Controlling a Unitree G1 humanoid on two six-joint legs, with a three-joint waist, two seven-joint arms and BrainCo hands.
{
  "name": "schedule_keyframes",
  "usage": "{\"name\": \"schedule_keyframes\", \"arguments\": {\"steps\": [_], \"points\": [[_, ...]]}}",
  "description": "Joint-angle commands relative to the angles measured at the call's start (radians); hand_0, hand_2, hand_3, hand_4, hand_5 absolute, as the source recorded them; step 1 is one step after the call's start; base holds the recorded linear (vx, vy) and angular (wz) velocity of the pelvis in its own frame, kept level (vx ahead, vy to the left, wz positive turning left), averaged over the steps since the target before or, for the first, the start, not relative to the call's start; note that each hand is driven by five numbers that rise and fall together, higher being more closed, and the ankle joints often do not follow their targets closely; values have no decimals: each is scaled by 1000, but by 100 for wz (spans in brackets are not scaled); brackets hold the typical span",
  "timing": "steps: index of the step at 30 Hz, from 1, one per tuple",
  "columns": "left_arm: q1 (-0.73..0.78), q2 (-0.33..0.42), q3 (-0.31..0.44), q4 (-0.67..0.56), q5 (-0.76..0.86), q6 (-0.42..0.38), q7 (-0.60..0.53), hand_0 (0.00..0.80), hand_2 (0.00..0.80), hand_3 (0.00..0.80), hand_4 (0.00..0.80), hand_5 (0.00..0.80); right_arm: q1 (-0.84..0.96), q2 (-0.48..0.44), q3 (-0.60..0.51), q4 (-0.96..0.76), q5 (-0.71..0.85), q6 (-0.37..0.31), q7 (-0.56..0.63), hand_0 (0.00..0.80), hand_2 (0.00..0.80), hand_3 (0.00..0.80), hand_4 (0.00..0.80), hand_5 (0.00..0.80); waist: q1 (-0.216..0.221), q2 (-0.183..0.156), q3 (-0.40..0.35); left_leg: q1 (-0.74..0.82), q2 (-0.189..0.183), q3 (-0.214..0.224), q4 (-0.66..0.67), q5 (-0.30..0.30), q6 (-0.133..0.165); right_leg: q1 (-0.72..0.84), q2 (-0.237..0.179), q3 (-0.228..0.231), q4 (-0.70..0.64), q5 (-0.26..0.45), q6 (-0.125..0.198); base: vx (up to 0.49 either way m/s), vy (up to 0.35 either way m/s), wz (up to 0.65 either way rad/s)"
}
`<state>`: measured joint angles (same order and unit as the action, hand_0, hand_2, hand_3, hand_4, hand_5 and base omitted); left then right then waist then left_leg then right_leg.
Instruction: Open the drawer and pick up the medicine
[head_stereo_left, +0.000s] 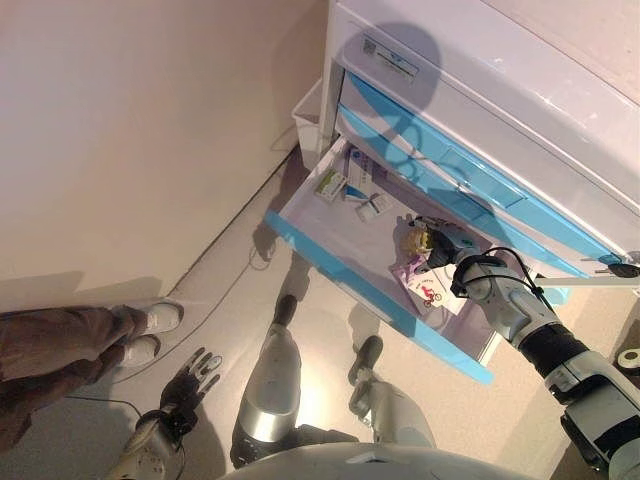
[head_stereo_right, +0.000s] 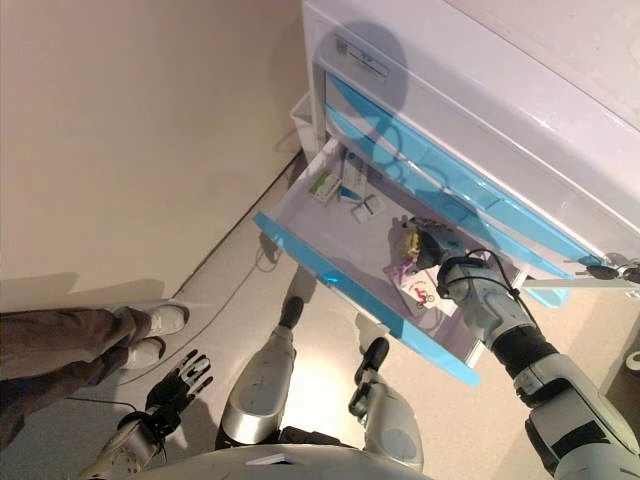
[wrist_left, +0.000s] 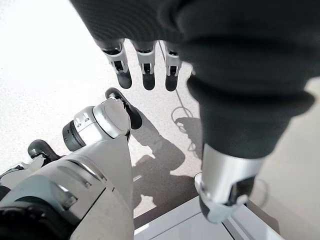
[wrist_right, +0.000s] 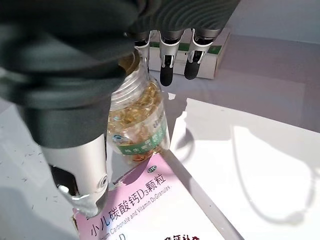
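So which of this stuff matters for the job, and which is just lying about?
Job:
- open drawer
- clear bottle of yellow capsules
- right hand, over the bottle
- pink box beside the bottle

Lying about:
- small boxes at the drawer's far end
- left hand, idle, low
- person's shoes

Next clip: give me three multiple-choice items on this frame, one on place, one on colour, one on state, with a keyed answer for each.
1. Where is the right hand?
A. in the open drawer
B. by the floor
C. on the cabinet top

2. What colour is the drawer front?
A. red
B. blue
C. black

3. How are the left hand fingers?
A. curled round a box
B. pinching cloth
C. straight, holding nothing

Key: 1 A, it reaches beside the bottle of yellow capsules; 2 B, the front edge is light blue; 3 C, it hangs low over the floor.
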<state>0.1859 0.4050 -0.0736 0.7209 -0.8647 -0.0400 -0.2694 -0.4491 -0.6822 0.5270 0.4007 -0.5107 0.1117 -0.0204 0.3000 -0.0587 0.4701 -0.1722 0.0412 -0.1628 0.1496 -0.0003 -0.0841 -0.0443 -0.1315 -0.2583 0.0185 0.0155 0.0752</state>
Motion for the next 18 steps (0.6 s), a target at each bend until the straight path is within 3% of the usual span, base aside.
{"name": "schedule_keyframes", "arguments": {"steps": [1, 5, 6, 8, 9, 18], "points": [[51, 42, -14, -27, 5, 10, 1, 0, 0, 0, 0, 0, -43, 0, 55, 13, 22, 8, -35, 0, 0, 0, 0, 0, 0, -3, -31, -37, -47, 15, 2, 6, 86, -33, -50, 8, 84, 40, 47, 0, 0, 0], [49, 41, -14, -30, 5, 11, 4, 0, 0, 0, 0, 0, -39, 5, 53, 23, 18, -2, -43, 0, 0, 0, 0, 0, -1, -2, -28, -38, -47, 14, 3, 6, 86, -34, -50, 9, 84, 41, 47, 0, 0, 0], [48, 43, -15, -31, 4, 12, 3, 0, 0, 0, 0, 0, -39, 5, 53, 24, 20, -3, -44, 47, 47, 47, 47, 47, -1, -2, -29, -38, -47, 14, 3, 6, 86, -35, -51, 9, 84, 41, 47, 0, 0, 0], [47, 42, -16, -27, 3, 11, 3, 0, 0, 0, 0, 0, -41, 8, 54, 29, 21, -5, -45, 653, 653, 653, 653, 653, -2, -2, -29, -37, -47, 14, 2, 6, 86, -35, -51, 8, 85, 41, 47, 0, 0, 0], [47, 43, -15, -28, 3, 11, 2, 0, 0, 0, 0, 0, -43, 10, 53, 32, 20, -7, -46, 800, 800, 800, 800, 800, -2, -2, -28, -36, -47, 13, 2, 6, 87, -35, -51, 9, 85, 42, 47, 0, 0, 0], [51, 43, -11, -27, 1, 14, 3, 0, 0, 0, 0, 0, -37, 4, 49, 23, 20, -15, -42, 800, 800, 800, 800, 800, -3, -2, -30, -33, -47, 13, -3, 8, 88, -35, -50, 11, 85, 42, 48, 0, 0, 0]]}}
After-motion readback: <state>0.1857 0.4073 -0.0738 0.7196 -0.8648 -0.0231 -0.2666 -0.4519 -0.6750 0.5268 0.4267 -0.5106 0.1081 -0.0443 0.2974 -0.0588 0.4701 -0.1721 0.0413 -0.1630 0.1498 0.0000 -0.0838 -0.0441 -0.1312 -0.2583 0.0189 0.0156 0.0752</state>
